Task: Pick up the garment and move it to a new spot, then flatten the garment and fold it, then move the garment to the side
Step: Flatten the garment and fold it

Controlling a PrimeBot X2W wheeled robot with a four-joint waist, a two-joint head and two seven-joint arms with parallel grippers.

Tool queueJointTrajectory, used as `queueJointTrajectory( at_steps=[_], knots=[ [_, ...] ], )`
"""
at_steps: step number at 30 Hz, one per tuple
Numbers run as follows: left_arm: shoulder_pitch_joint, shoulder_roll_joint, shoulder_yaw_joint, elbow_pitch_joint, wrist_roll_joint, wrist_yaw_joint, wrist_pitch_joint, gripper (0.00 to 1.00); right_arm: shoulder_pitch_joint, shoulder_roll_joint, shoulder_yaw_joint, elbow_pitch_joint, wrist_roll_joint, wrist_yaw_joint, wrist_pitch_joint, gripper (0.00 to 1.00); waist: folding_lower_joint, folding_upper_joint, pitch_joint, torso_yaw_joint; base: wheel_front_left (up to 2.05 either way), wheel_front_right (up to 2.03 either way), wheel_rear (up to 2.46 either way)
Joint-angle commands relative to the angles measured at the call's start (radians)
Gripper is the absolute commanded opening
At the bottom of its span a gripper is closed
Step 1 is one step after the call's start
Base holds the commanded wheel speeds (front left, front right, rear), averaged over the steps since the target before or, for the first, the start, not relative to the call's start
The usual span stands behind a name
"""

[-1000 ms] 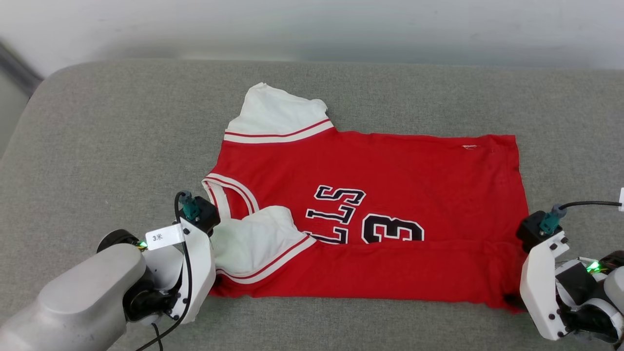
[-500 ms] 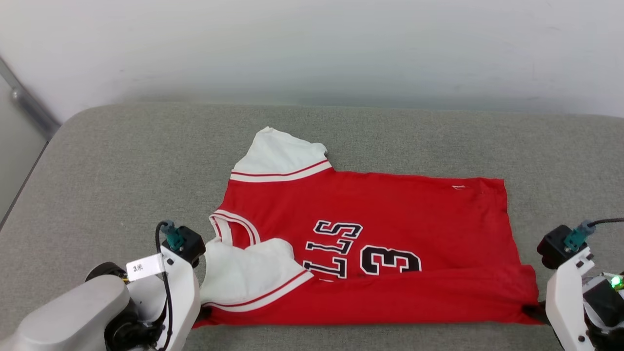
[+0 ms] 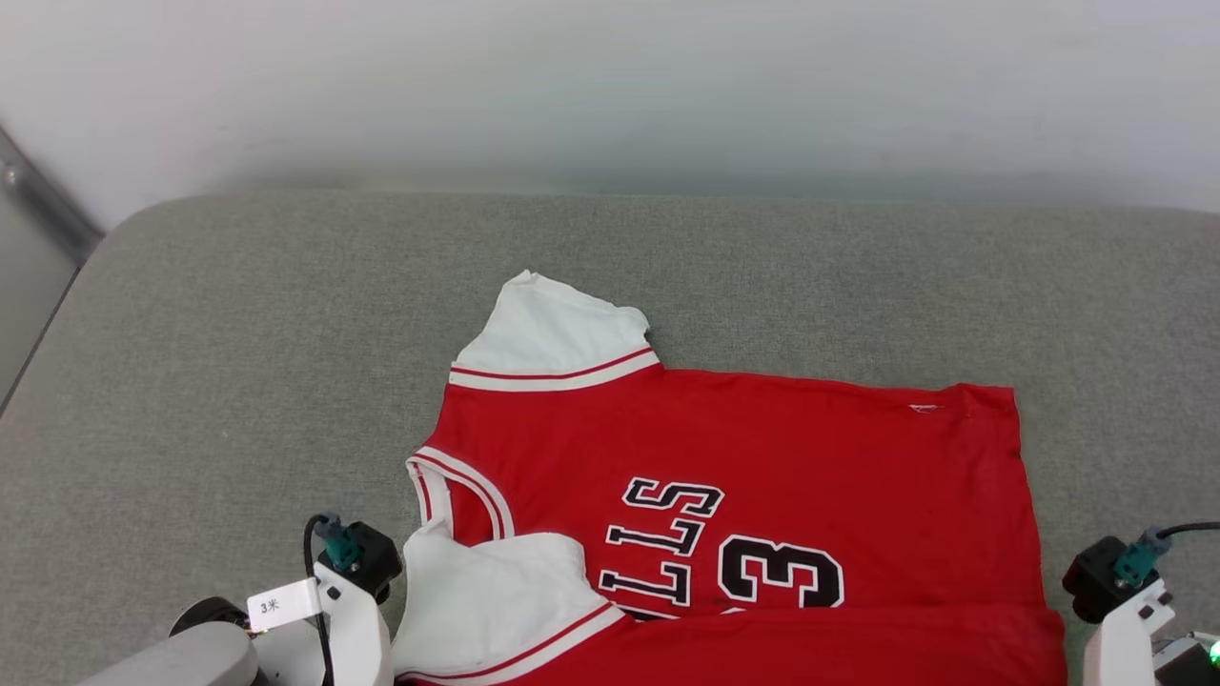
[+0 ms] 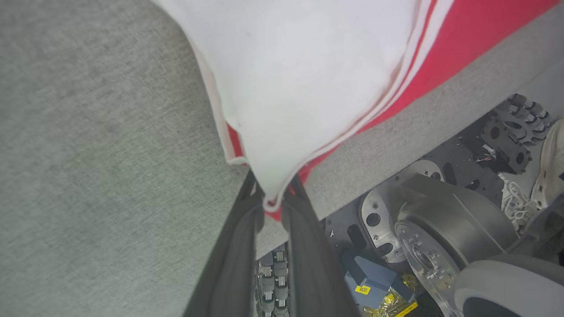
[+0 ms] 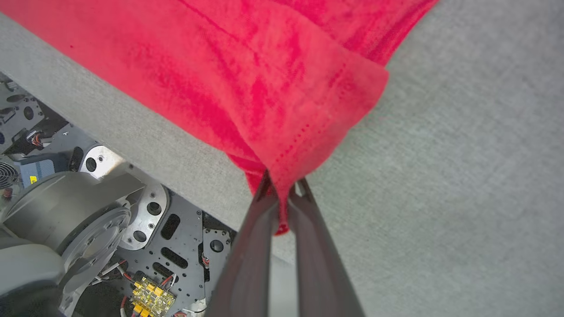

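Note:
The garment (image 3: 762,448), a red jersey with white sleeves, black-and-white lettering and a "3", lies spread on the grey cushion (image 3: 238,333), its near edge at the frame bottom. One white sleeve (image 3: 558,329) points to the far side; the other (image 3: 496,600) is folded onto the chest. In the left wrist view my left gripper (image 4: 273,204) is shut on the garment (image 4: 308,79) at the near sleeve corner, close to the cushion's front edge. In the right wrist view my right gripper (image 5: 280,189) is shut on the garment's (image 5: 264,79) red hem corner.
The cushion's front edge (image 4: 396,141) runs just under both grippers, with my wheeled base (image 4: 440,229) and its plates (image 5: 132,211) below it. A pale wall (image 3: 610,86) stands behind the cushion. A person's white shoe (image 4: 551,167) is near the base.
The head view has tilted, so the whole scene sits lower. Both grippers have drawn back toward the cushion's front edge with the garment's near corners, pulling the jersey nearer.

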Motion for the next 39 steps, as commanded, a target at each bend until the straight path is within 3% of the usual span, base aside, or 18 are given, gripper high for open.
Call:
queueJointTrajectory(
  at_steps=[1,4,5,6,14,18,21,30,39],
  knots=[
    [0.020,-0.008,-0.002,0.013,-0.008,0.005,-0.008,0.00,0.024,0.017,-0.004,0.015,-0.005,0.000,0.005,0.00,0.0000,-0.0001,0.017,-0.003,0.00,0.00,0.00],
    [0.026,-0.015,-0.002,0.037,-0.012,0.006,-0.013,0.00,0.029,0.041,-0.020,0.036,-0.021,0.000,-0.017,0.00,0.0000,-0.0001,0.026,-0.003,0.00,0.00,0.00],
    [0.026,-0.017,-0.002,0.042,-0.011,0.008,-0.014,0.25,0.029,0.048,-0.027,0.042,-0.032,0.000,-0.029,0.43,0.0000,-0.0001,0.026,-0.002,0.00,0.00,0.00],
    [0.021,-0.018,0.001,0.046,-0.002,0.010,-0.023,1.00,0.029,0.060,-0.037,0.046,-0.038,0.000,-0.045,1.00,0.0000,-0.0001,0.024,-0.001,0.00,0.00,0.00],
    [-0.016,0.046,0.035,-0.033,0.019,0.019,-0.062,1.00,0.038,0.095,-0.153,0.007,-0.105,0.000,-0.239,1.00,0.0000,-0.0001,-0.033,0.010,0.00,0.00,0.00],
    [-0.075,0.104,0.096,-0.108,0.038,0.050,-0.099,1.00,0.051,0.164,-0.306,-0.003,-0.196,0.000,-0.410,1.00,0.0000,-0.0001,-0.053,0.010,0.00,0.00,0.00],
    [-0.131,0.114,0.140,-0.119,0.077,0.062,-0.156,1.00,0.063,0.222,-0.402,-0.024,-0.268,0.000,-0.499,1.00,0.0000,-0.0001,-0.048,0.002,0.00,0.00,0.00],
    [-0.292,0.073,0.226,-0.053,0.142,0.059,-0.233,1.00,0.113,0.399,-0.594,-0.145,-0.457,0.000,-0.664,1.00,0.0000,-0.0001,0.026,-0.046,0.00,0.00,0.00],
    [-0.511,-0.037,0.257,0.107,0.155,0.022,-0.142,1.00,0.181,0.566,-0.692,-0.283,-0.586,0.000,-0.735,1.00,0.0000,-0.0001,0.173,-0.101,0.00,0.00,0.00]
  ],
)
